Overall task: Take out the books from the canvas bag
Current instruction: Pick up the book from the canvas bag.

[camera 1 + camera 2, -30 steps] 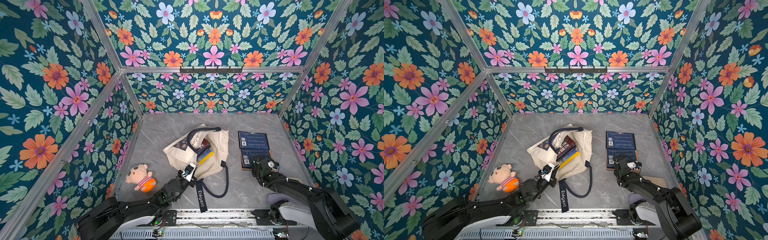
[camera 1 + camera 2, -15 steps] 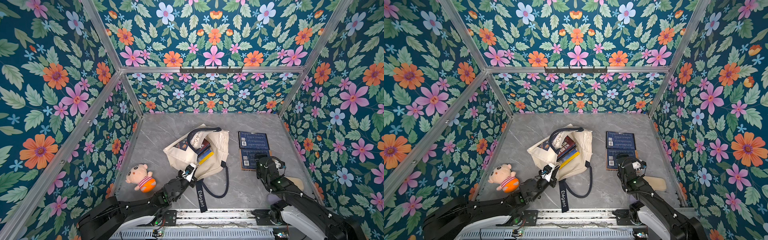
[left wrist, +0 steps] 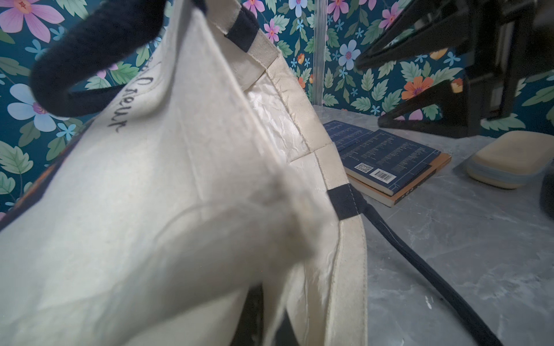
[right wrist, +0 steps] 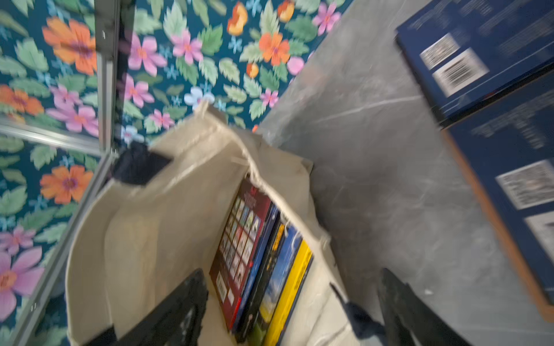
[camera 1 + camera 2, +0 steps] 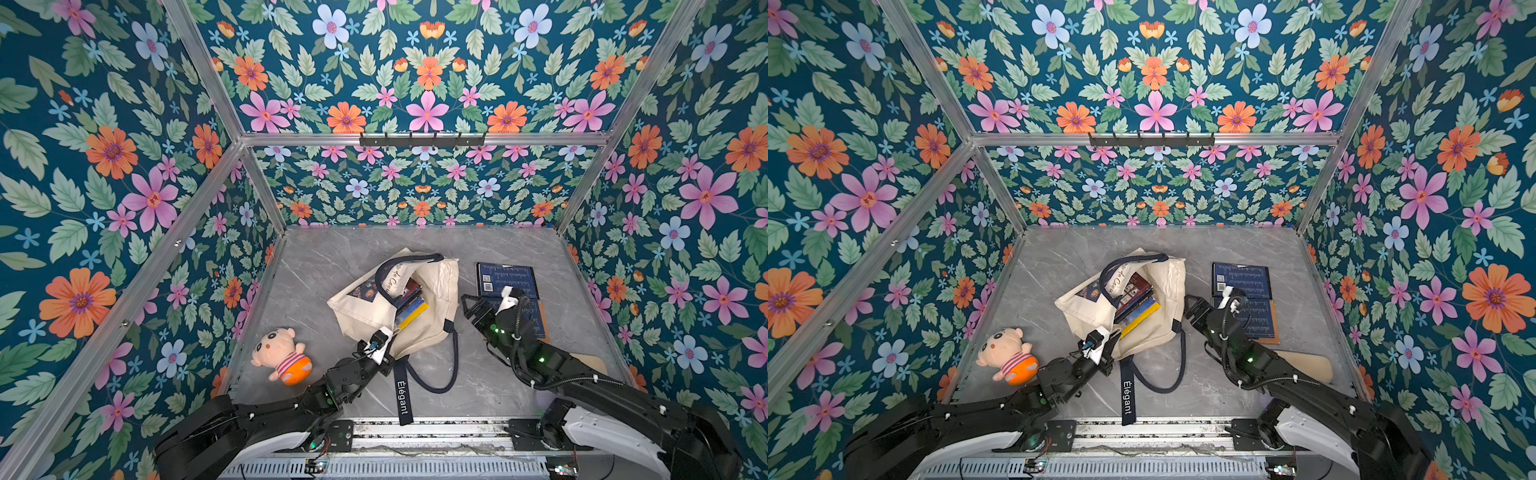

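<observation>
The left gripper (image 5: 384, 337) is clamping shut on the near rim of the canvas bag (image 5: 432, 282), which is lying open on the table (image 5: 332, 257). Several books (image 5: 411, 305) are standing inside the bag. Just right of the bag, the right gripper (image 5: 468, 305) is hovering with its jaws apart. Farther right of the bag, dark blue books (image 5: 507, 276) are lying flat.

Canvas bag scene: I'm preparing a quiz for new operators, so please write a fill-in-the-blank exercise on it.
The left claw grips the canvas bag's rim, jaws ____.
The right claw, near the bag, has jaws ____.
The brightest book inside the bag is ____.
The plush doll lies ____ the bag.
Missing words: shut; open; yellow; outside.
</observation>
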You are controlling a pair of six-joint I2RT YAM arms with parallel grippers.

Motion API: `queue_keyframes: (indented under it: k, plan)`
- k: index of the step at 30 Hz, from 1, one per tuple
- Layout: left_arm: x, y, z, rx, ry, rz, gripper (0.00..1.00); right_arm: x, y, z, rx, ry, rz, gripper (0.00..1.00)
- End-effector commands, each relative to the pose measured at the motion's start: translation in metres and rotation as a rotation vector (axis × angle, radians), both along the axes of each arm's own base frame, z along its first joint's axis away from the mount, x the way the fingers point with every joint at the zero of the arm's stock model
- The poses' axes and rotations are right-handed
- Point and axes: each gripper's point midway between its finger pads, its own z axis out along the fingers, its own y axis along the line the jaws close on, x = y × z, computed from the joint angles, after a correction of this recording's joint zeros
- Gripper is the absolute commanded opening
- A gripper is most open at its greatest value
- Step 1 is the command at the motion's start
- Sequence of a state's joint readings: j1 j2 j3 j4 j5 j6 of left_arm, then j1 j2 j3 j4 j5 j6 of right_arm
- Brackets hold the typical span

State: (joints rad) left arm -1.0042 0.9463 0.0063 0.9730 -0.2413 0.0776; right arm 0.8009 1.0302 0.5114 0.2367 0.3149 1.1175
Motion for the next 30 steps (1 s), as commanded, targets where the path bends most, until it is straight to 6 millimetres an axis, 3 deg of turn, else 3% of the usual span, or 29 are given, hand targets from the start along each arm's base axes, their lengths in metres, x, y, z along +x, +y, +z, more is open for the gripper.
queue_keyframes:
  k: [1, 5, 10, 19, 20, 25, 30]
  plan:
    - [-0.012, -0.005, 0.021, -0.083, -0.066, -0.072, 0.0, 0.0, 0.044, 0.023, 0.022, -0.089, 0.119, 0.88]
    - [-0.013, -0.004, 0.023, -0.087, -0.073, -0.077, 0.0, -0.003, 0.093, 0.019, 0.032, -0.068, 0.231, 0.86]
    - [-0.014, -0.005, 0.022, -0.084, -0.069, -0.084, 0.0, 0.006, 0.13, -0.005, 0.085, 0.006, 0.286, 0.78]
    - [-0.015, -0.008, 0.021, -0.078, -0.064, -0.096, 0.0, 0.025, 0.16, -0.03, 0.075, 0.063, 0.286, 0.72]
    - [-0.015, -0.008, 0.021, -0.077, -0.064, -0.097, 0.0, 0.027, 0.163, -0.042, 0.063, 0.085, 0.284, 0.71]
    - [-0.016, -0.008, 0.021, -0.078, -0.064, -0.098, 0.0, 0.032, 0.166, -0.068, 0.062, 0.142, 0.25, 0.67]
    - [-0.016, -0.009, 0.021, -0.075, -0.063, -0.103, 0.0, 0.044, 0.166, -0.08, 0.071, 0.163, 0.223, 0.62]
